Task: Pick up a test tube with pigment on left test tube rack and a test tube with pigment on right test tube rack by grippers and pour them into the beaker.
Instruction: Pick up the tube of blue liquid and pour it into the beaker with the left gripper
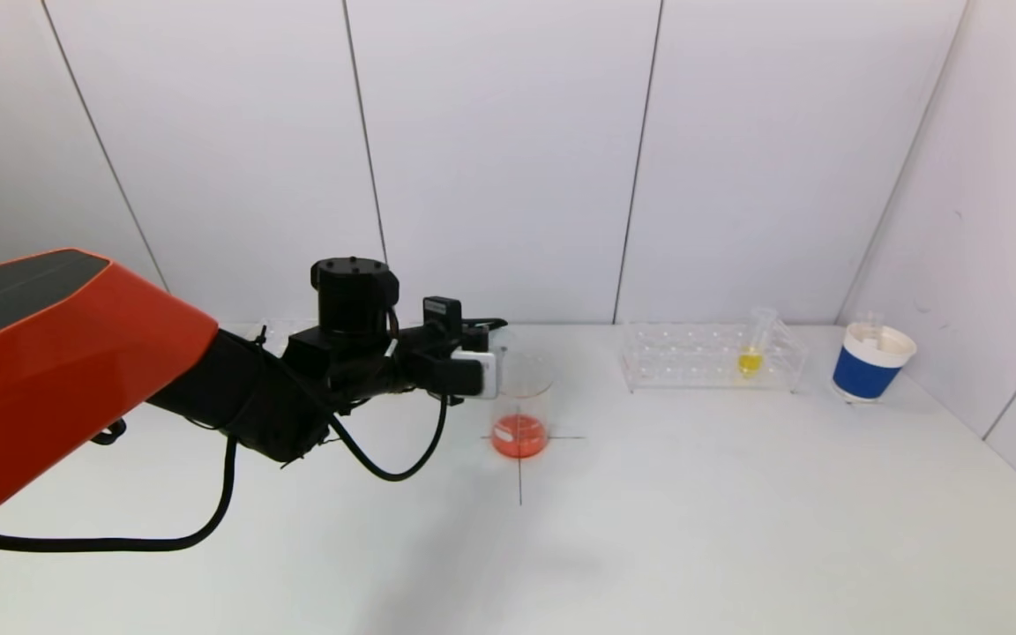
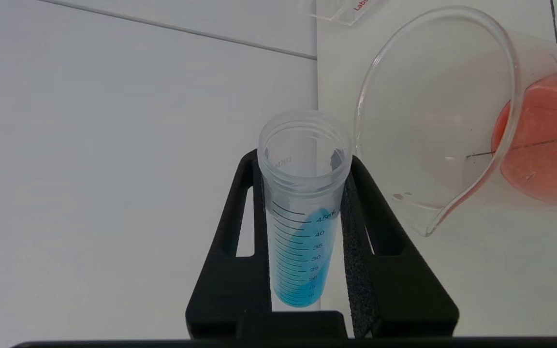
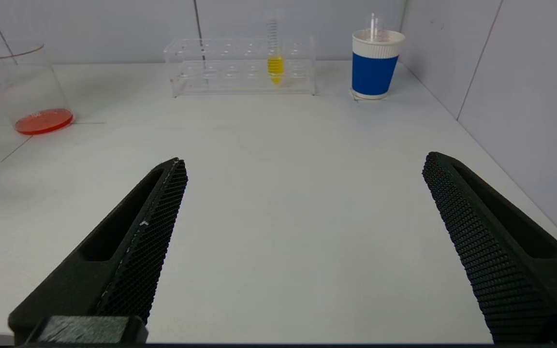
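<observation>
My left gripper (image 2: pixel 302 162) is shut on a clear graduated test tube (image 2: pixel 301 227) holding blue pigment. The tube is tipped, and the blue runs slanted along its wall toward the open mouth. Its mouth is right beside the rim of the glass beaker (image 2: pixel 433 121), which holds orange-red liquid at the bottom. In the head view the left gripper (image 1: pixel 492 339) hangs at the beaker's (image 1: pixel 521 414) upper left rim. My right gripper (image 3: pixel 305 162) is open and empty, high over the bare table. The right rack (image 1: pixel 711 357) holds one tube of yellow pigment (image 1: pixel 749 360).
A blue and white paper cup (image 1: pixel 870 363) stands at the far right by the wall. The clear left rack (image 1: pixel 283 331) sits behind my left arm, mostly hidden. Black cross lines (image 1: pixel 520 481) mark the table under the beaker.
</observation>
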Tool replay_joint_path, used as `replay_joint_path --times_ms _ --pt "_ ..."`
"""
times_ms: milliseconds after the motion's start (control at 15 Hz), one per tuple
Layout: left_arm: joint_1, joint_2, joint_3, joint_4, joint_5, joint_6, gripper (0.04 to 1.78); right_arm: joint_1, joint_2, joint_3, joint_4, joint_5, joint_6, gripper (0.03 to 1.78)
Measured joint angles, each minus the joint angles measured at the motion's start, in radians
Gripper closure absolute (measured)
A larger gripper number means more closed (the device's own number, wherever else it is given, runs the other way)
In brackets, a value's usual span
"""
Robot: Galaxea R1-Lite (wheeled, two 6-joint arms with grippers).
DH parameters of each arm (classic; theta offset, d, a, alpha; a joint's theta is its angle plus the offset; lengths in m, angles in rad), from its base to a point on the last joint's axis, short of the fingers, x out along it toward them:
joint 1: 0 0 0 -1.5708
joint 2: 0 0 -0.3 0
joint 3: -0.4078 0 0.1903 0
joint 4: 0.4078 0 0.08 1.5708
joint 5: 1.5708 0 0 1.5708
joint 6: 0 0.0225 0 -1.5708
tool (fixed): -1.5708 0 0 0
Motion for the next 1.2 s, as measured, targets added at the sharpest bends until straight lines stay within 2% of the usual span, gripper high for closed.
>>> replay_joint_path --times_ms 1200 --pt "-0.012 -0.004 0.001 0.028 0.036 0.113 1.38 0.0 0.0 0.0 0.0 0.0 0.0 0.04"
